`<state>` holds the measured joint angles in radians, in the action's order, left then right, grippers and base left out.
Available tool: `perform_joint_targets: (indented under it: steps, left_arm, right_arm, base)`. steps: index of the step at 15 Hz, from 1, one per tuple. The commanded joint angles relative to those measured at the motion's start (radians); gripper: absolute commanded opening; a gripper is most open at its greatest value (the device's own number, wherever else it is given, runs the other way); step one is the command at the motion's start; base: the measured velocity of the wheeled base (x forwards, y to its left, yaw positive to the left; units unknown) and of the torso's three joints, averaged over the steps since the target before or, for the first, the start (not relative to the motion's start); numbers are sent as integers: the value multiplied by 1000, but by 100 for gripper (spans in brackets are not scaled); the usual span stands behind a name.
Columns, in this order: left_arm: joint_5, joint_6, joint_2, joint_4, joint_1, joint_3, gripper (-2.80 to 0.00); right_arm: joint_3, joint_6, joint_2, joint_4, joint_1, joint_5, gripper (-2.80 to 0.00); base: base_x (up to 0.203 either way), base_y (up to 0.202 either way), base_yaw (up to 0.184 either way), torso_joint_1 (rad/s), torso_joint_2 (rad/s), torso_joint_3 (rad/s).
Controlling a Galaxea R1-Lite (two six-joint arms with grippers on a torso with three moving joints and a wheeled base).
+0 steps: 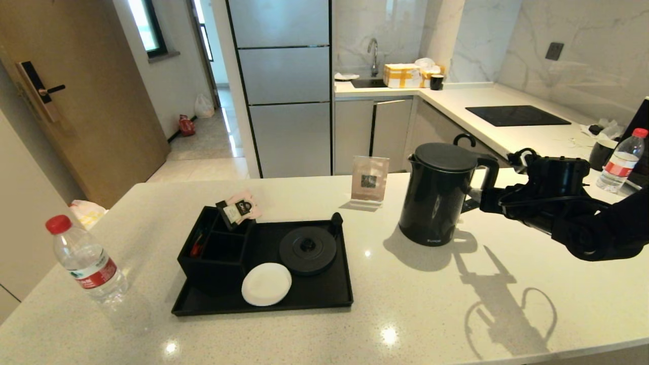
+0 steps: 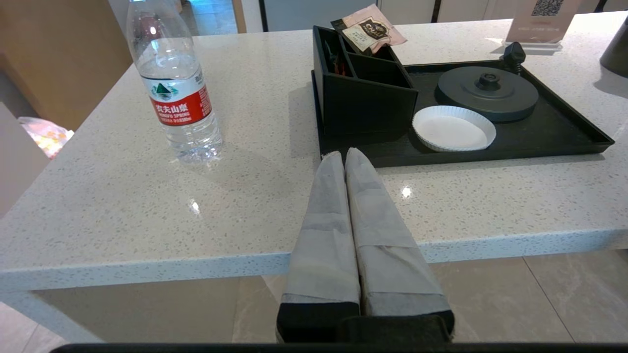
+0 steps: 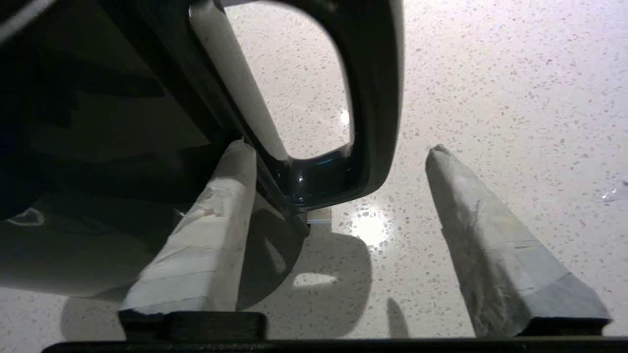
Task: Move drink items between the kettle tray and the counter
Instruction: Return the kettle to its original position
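Observation:
The black kettle (image 1: pixel 436 192) stands on the beige counter (image 1: pixel 405 314), to the right of the black tray (image 1: pixel 304 299). My right gripper (image 1: pixel 485 198) is open, level with the kettle's loop handle (image 3: pixel 375 98). In the right wrist view its fingers (image 3: pixel 436 157) straddle the lower handle without closing on it. The tray holds the round kettle base (image 1: pixel 308 250), a white disc (image 1: pixel 266 284) and a divided box (image 1: pixel 213 248). A water bottle (image 1: pixel 86 261) with a red cap stands on the counter left of the tray. My left gripper (image 2: pixel 343 154) is shut and empty, near the counter's front edge.
A second water bottle (image 1: pixel 619 162) and a small black mug (image 1: pixel 601 152) stand at the far right. A card stand (image 1: pixel 369 185) sits behind the tray, and sachets (image 1: pixel 241 208) stick out of the box. A black hob (image 1: pixel 517 115) lies on the back worktop.

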<state>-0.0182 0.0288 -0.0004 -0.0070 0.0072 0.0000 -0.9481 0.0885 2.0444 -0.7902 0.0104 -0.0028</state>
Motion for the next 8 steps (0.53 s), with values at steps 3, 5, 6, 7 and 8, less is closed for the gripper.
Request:
perform_joint_targets:
  steps: [3,5,6,7,8]
  left_arm:
    - [0,0,-1,-1,0,0,-280]
    - [0,0,-1,-1,0,0,-280]
    - [0,0,-1,-1,0,0,-280]
    - [0,0,-1,-1,0,0,-280]
    - [0,0,-1,-1,0,0,-280]
  right_arm:
    - [-18,2,-21,22,-21,15,0]
    - [-46,3,9,22,-38,52,0]
    - [-61,2,22,25,-47,76,0]
    - [-79,2,38,26,-53,86,0]
    - [-80,2,39,26,-53,87,0]
  base:
    - [0,0,0,0,0,0]
    - [0,0,0,0,0,0]
    - [0,0,0,0,0,0]
    - [0,0,0,0,0,0]
    - [0,0,0,0,0,0]
